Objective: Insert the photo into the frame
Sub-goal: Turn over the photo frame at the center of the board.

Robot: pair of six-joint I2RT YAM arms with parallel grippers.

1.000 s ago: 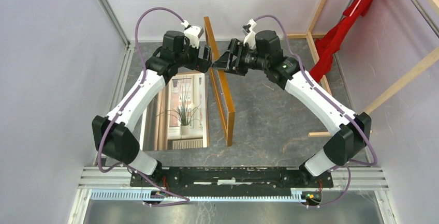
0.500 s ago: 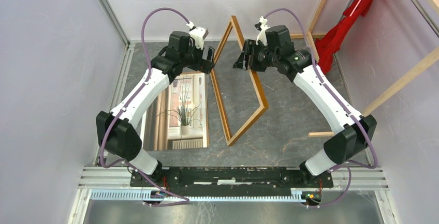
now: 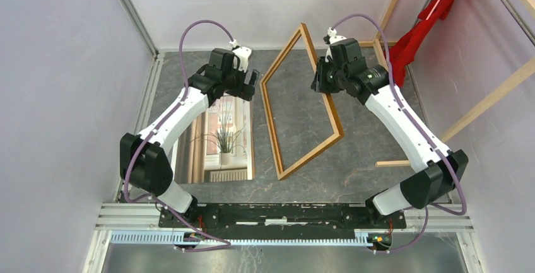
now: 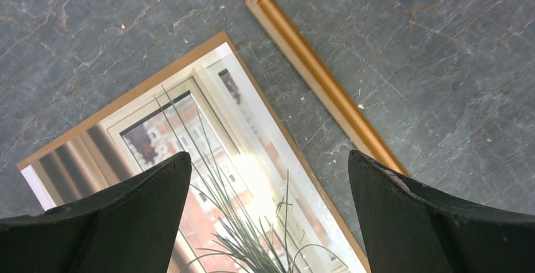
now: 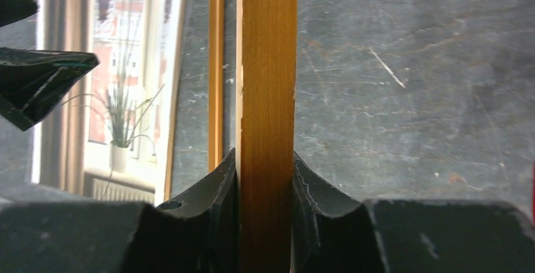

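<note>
Table (image 3: pixel 353 172): grey, stone-patterned surface.

The frame (image 3: pixel 270 129): tilted. Its left long rail is down at the table and its right long rail is raised (the wood shows no damage in the wrist view).

The photo (image 3: pixel 221 137): lies flat on the table, just left of the frame's lower rail and outside the frame.

Right gripper (image 5: pixel 265 159): clamped on the frame's raised rail, with fingers on both faces.

Left gripper (image 4: pixel 268 156): jaws spread wide and holding nothing, above the photo's far end.
</note>
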